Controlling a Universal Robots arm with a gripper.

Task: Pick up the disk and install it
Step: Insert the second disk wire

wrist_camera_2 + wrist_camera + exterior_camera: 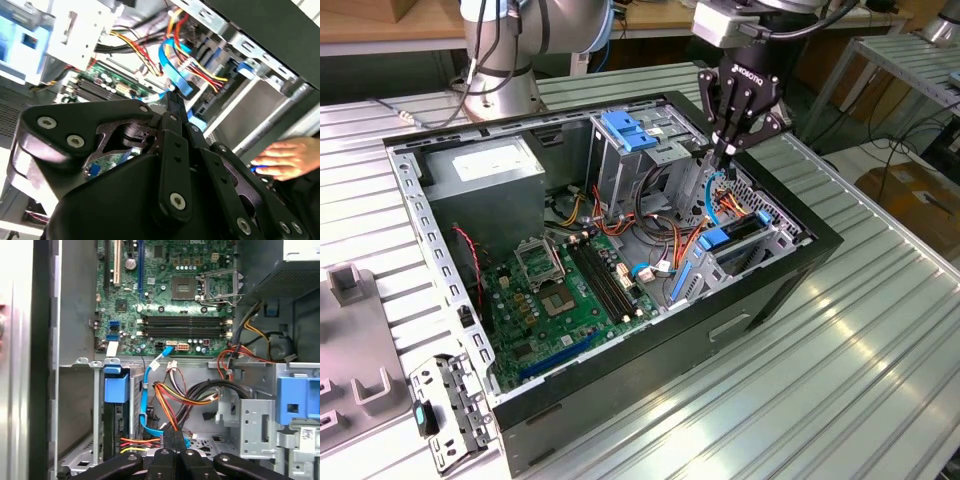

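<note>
Open computer case (820,240) on the ribbed table (880,340), side panel off, motherboard (570,290) exposed. The hand (720,155) hangs above the case near the front wall, at the exterior view's right, with its fingers pressed together into a single narrow tip. In both wrist views that tip (175,437) sits right at a blue cable (145,405) and a bundle of red, yellow and orange wires (180,392); whether it pinches the cable or only touches it cannot be told. The disk (740,235) appears to lie already in the lower bay beside the front wall, edged by blue rails (713,240), just below the hand and apart from it. The tall cage (615,170) with its blue handle (625,130) stands nearby.

Judged step: work around the seated disk. It is best done with a slow, straight approach, the tip kept clear of the wire bundle so nothing snags, and any push on the disk directed along its rails.
</note>
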